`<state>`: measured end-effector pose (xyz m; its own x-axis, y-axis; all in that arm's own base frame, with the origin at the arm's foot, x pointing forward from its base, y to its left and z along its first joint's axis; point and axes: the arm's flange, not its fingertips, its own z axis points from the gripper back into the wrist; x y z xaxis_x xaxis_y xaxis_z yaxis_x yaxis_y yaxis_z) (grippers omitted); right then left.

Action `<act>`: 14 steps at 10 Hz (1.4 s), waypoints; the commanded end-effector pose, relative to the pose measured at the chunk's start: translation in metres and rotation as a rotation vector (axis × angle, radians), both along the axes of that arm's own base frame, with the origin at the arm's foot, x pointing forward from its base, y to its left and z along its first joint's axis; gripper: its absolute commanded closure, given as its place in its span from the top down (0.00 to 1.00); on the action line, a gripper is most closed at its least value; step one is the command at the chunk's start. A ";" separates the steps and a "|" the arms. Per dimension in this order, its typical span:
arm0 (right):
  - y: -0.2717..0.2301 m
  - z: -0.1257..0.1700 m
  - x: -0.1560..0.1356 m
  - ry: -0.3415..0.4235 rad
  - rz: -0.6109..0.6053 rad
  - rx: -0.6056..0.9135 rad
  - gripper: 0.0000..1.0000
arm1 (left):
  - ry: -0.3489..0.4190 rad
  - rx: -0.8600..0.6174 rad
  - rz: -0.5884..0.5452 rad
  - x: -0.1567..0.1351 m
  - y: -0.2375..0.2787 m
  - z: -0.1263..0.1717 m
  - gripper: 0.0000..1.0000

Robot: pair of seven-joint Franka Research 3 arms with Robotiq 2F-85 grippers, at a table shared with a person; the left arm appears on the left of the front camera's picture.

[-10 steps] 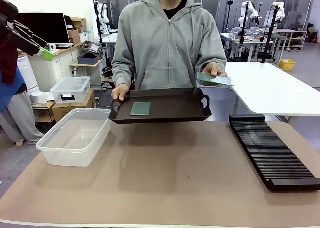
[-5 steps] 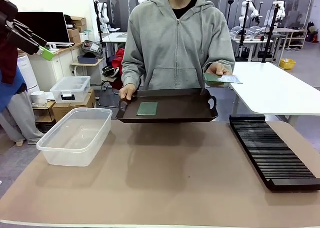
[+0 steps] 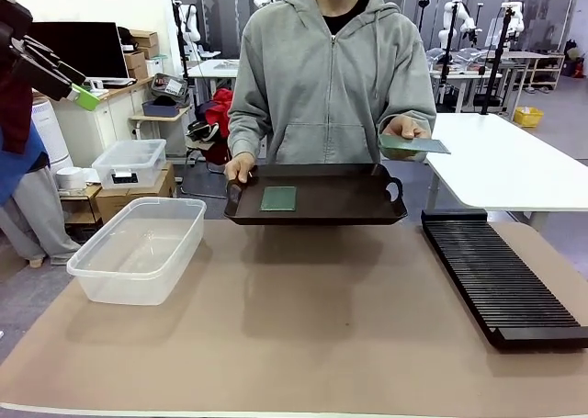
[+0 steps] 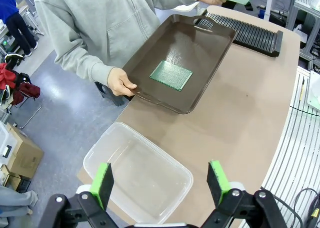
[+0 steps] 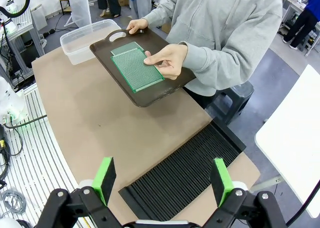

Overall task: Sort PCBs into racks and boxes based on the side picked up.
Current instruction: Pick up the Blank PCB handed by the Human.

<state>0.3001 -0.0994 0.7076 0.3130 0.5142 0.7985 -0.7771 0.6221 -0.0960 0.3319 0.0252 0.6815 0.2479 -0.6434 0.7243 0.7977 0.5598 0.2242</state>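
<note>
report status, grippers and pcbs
Left gripper and right gripper open, empty, high above the table. One PCB flat on the tray the person holds; second PCB in the person's other hand. Rack and tub unobstructed.

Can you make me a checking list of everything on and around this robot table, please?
surface: a flat brown mat covers the table.
job's things: one PCB lies flat in a dark tray that a person holds at the far edge; a second PCB is in the person's other hand; black rack on the robot's right; clear tub on its left, nothing in it.
clutter: nothing seen.
grippers: left gripper open, above the tub; right gripper open, above the rack.
cables: cables off the table's side.
surroundings: lidded bin, white table, monitor.
</note>
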 end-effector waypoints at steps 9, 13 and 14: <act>0.015 -0.003 0.030 0.166 -0.025 0.163 1.00 | 0.000 -0.003 0.004 0.000 0.002 0.000 1.00; 0.018 -0.021 0.086 0.572 -0.053 0.394 1.00 | 0.000 -0.003 0.004 0.000 0.002 0.000 1.00; 0.019 -0.033 0.102 0.624 -0.083 0.455 1.00 | 0.000 -0.003 0.004 0.000 0.002 0.000 1.00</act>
<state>0.3894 -0.0732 0.6697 0.7409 0.2143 0.6365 -0.6300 0.5500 0.5482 0.3319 0.0255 0.6820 0.2477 -0.6430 0.7247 0.7972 0.5604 0.2248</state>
